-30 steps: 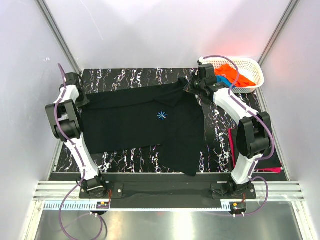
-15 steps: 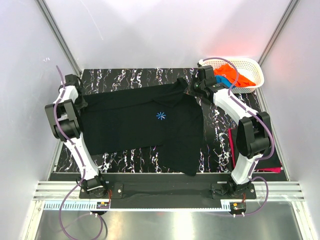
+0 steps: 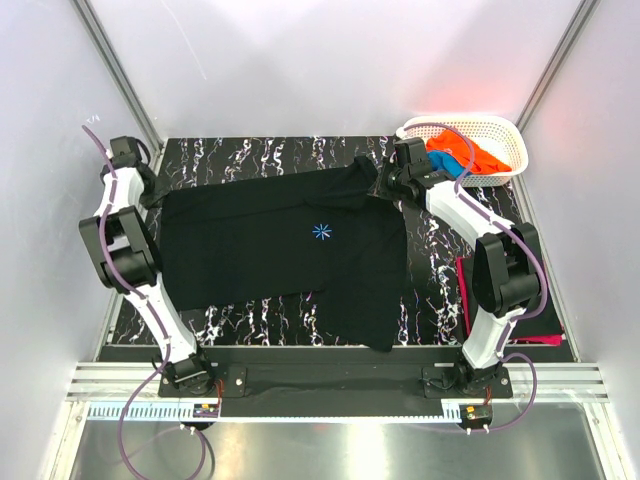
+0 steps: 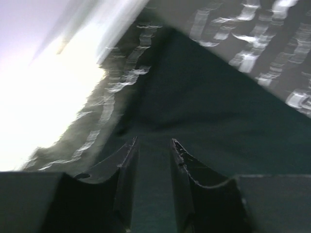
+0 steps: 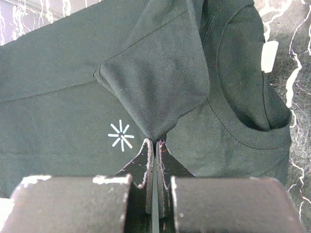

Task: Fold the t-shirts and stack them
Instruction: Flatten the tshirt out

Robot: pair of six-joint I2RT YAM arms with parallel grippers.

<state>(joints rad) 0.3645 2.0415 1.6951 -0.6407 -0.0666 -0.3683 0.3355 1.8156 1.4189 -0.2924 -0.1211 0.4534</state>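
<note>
Black shirt point(image 3: 290, 250) is lying spread on the table point(image 3: 260, 150), right gripper point(image 5: 154, 141) pinching a fold of it by the collar. Left gripper point(image 4: 151, 141) is hovering narrowly parted and empty over its far left corner. Basket point(image 3: 505, 135) with orange shirt point(image 3: 455, 143) is sitting just beside the right gripper

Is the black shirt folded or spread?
Mostly spread: the shirt lies open on the table, chest mark showing; only cloth by the collar is pinched in the right tool.
</note>
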